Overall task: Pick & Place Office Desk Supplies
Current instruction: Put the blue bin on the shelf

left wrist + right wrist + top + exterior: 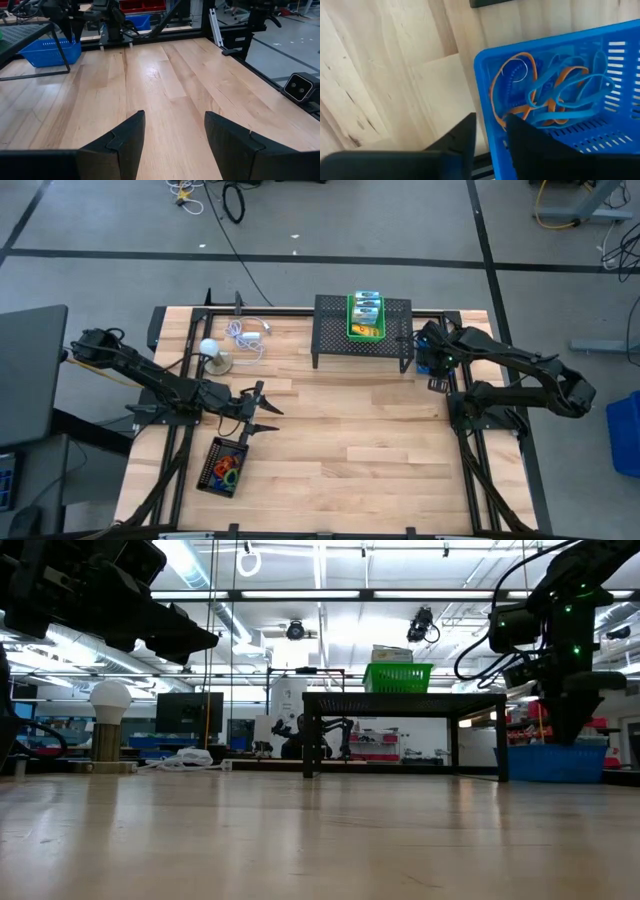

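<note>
Several orange and blue loops [555, 95] lie in the blue basket [485, 65] just ahead of the right gripper [490, 131], jaws slightly apart straddling its wall, so closing may snag the rim; left gripper [172, 137] idles, jaws apart.

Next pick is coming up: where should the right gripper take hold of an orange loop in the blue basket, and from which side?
Take the orange loop where it arches free near the blue basket corner, coming from above through the open top, since the walls block the sides.
</note>
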Controlling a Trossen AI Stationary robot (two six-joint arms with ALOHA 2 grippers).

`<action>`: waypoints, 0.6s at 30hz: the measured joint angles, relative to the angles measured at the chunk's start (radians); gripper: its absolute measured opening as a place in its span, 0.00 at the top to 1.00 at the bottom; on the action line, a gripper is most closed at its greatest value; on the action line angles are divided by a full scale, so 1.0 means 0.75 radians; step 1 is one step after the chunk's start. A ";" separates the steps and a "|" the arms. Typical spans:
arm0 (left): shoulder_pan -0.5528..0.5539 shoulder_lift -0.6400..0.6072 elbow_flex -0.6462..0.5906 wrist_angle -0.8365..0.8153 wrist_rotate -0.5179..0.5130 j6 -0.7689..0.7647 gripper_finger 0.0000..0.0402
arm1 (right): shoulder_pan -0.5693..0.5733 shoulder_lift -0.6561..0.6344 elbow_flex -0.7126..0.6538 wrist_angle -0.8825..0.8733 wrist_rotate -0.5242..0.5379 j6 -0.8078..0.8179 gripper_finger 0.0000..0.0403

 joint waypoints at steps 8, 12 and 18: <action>0.000 0.000 0.000 0.000 0.000 0.001 0.47 | -0.048 0.001 -0.088 0.007 0.055 -0.075 0.58; 0.000 0.000 0.000 0.000 0.000 0.000 0.47 | -0.011 -0.015 -0.126 0.098 0.167 -0.085 0.58; 0.000 0.000 0.000 -0.001 0.002 0.002 0.47 | 0.006 -0.070 -0.127 0.117 0.158 -0.059 0.71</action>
